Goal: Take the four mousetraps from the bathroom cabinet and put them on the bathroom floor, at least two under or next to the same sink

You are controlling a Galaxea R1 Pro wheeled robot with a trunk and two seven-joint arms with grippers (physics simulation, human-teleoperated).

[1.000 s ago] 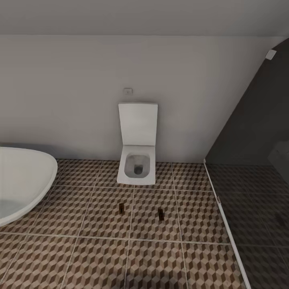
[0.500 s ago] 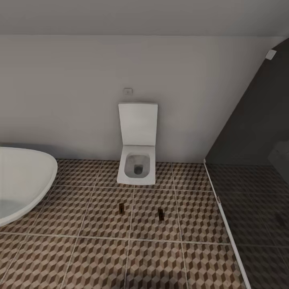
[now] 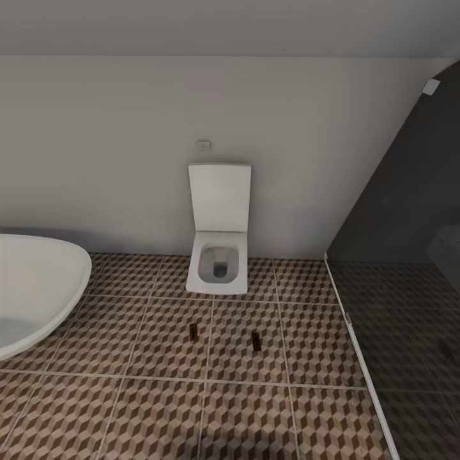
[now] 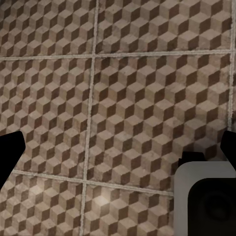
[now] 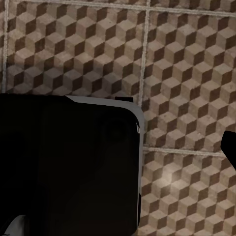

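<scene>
Two small dark mousetraps point(image 3: 193, 329) point(image 3: 256, 340) lie apart on the cube-patterned brown-and-beige tiled bathroom floor point(image 3: 166, 396), before the white square toilet point(image 3: 218, 262). Left gripper point(image 4: 118, 152) spread wide above bare tiles; right gripper's state cannot be told.

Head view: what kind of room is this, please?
A bathroom, most likely: a white toilet stands against the wall, a white tub or basin curves in at the left, and patterned tiles cover the floor.

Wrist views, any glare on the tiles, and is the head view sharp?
Left wrist view: a soft bright spot on the floor. Right wrist view: a similar glow. Head view: evenly lit, but the two small mousetraps are too blurry for detail.
</scene>
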